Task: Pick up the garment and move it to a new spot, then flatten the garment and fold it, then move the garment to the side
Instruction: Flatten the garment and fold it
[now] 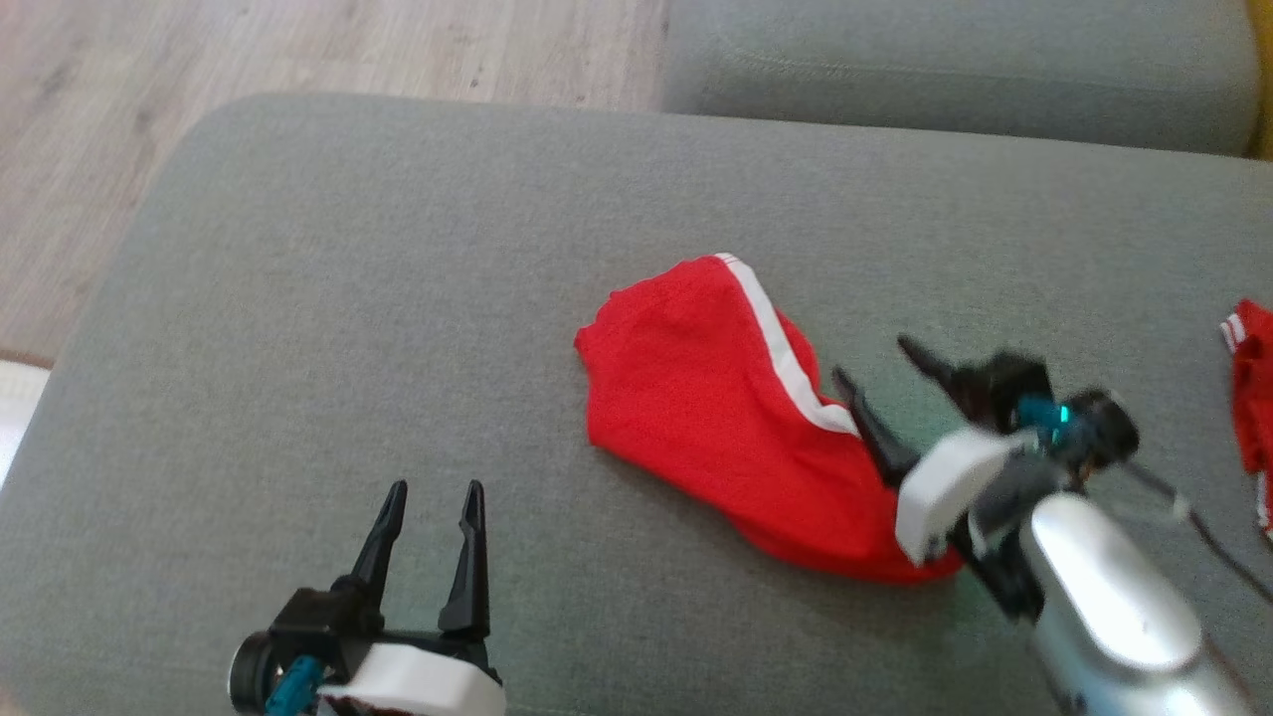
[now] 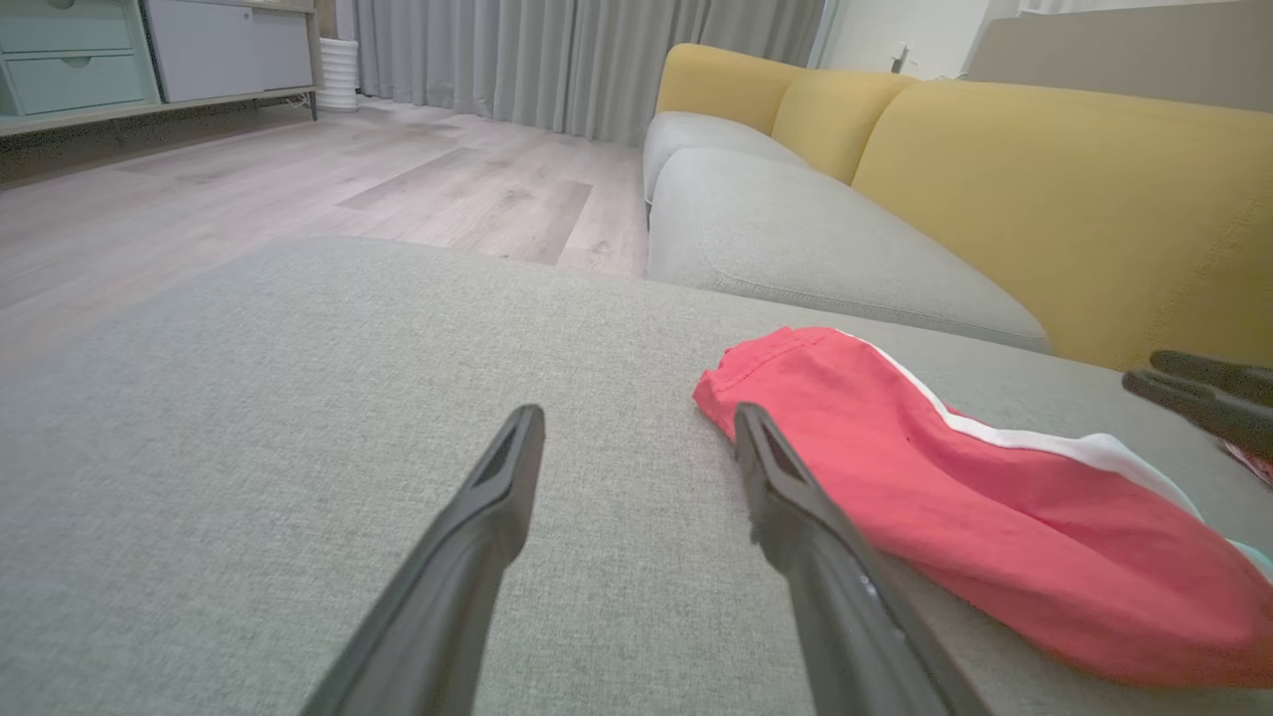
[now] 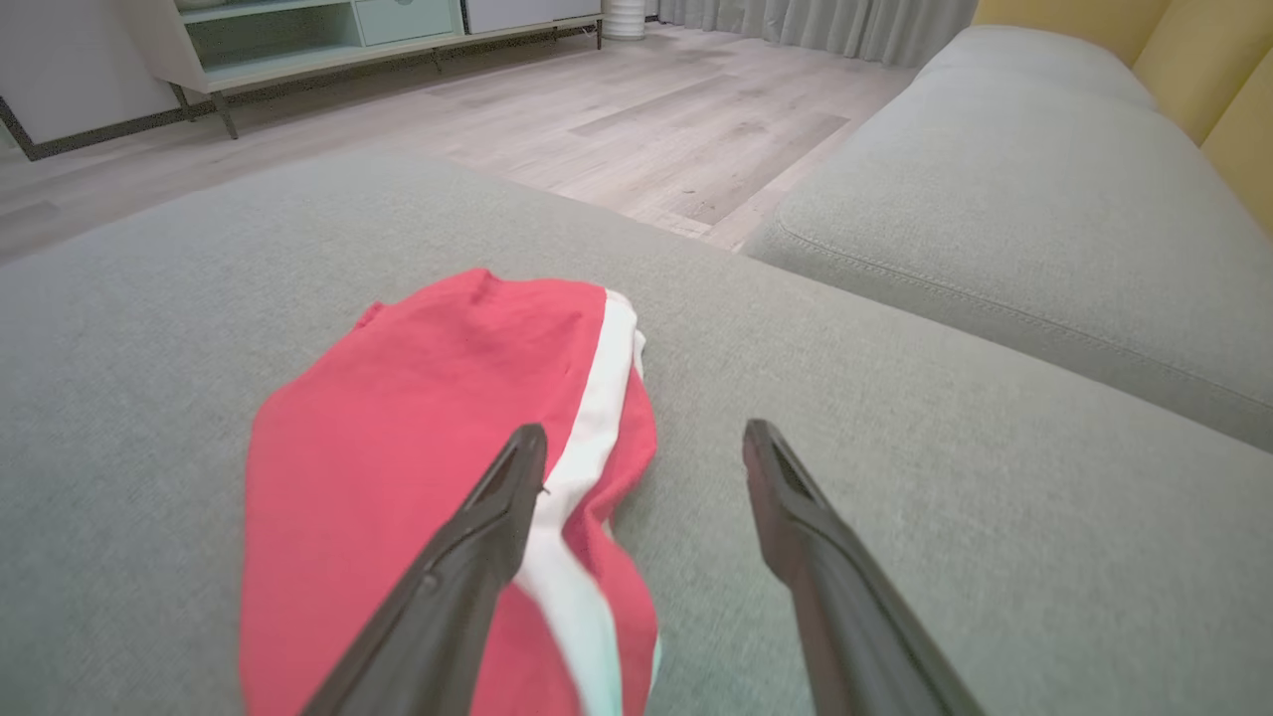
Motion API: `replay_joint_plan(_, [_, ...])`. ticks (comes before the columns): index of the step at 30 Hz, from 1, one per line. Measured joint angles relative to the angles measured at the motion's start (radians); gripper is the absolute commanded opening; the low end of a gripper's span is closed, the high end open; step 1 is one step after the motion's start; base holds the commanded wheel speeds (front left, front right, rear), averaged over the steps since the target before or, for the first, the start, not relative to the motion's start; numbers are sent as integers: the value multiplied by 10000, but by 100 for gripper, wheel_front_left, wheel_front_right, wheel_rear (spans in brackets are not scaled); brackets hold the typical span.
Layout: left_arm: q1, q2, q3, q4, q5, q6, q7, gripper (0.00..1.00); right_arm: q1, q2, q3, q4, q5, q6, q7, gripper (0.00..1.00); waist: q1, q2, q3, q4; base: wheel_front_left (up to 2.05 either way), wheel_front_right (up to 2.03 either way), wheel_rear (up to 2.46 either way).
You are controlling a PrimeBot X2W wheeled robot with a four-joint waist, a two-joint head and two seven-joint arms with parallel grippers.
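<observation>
— What do we see, biggest first?

— We see the big grey cushion. The red garment with the white stripe lies on the cushion, near its middle.

— And our pincers?

— Our right gripper is over the right part of the cushion. Its two fingers are spread wide, and nothing is between them. One finger is right at the garment's striped edge. We cannot tell if it touches the cloth.

— And the other one?

— Our left gripper is over the near left part of the cushion. Its fingers are apart too. It holds nothing and is apart from the garment.

— Anything smaller?

— A bit of another red cloth lies at the cushion's right edge.
</observation>
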Motion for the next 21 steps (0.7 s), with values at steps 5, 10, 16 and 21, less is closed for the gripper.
replay_joint_plan(5, [-88, -128, -58, 27, 2, -75, -12, 100, -1549, 100, -21, 802, 598, 0, 1049, 100, 1, 0, 324, 369, 0, 0, 0])
replay_joint_plan(10, [-353, -286, -163, 161, 2, -180, -33, 100, -2922, 226, 192, 2165, 1216, 0, 1720, 100, 2, 0, 637, 944, 0, 0, 0])
replay_joint_plan(16, [-492, -441, -280, 397, 2, -280, -113, 100, -3472, 284, 395, 3701, 2004, 0, 2123, 100, 2, 0, 971, 1612, 0, 0, 0])
replay_joint_plan(21, [-494, -500, -305, 502, 4, -293, -188, 100, -3830, 395, 485, 4711, 2293, 0, 2123, 100, 1, 0, 1115, 1870, 0, 0, 0])
